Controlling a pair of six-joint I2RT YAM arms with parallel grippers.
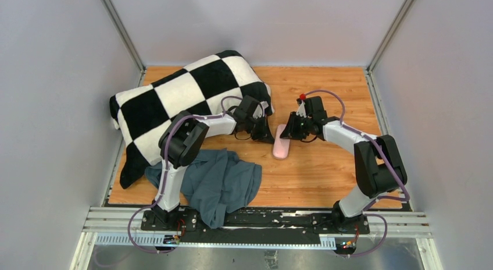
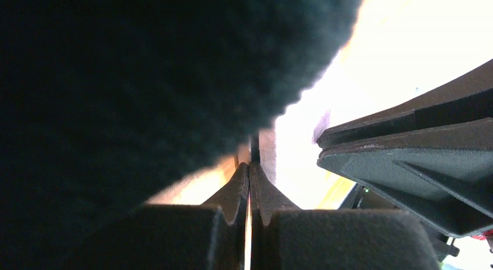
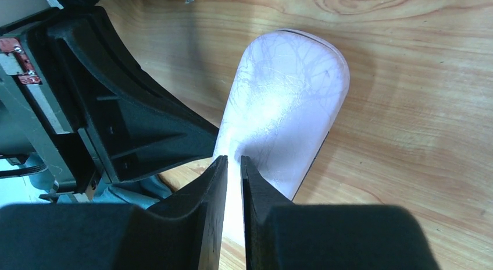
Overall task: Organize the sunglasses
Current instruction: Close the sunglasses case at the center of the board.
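Scanning all three views now: not a single word, label, brand, number or sign can be read. The pink case [image 3: 285, 101], running from centre up toward twelve o'clock in the right wrist view, shows only scuff lines and no lettering.

On the desk [image 1: 325, 165], the case [image 1: 281, 146] lies at centre; the blanket [image 1: 174, 101] sits at ten o'clock from it, the garment [image 1: 224, 183] at seven.
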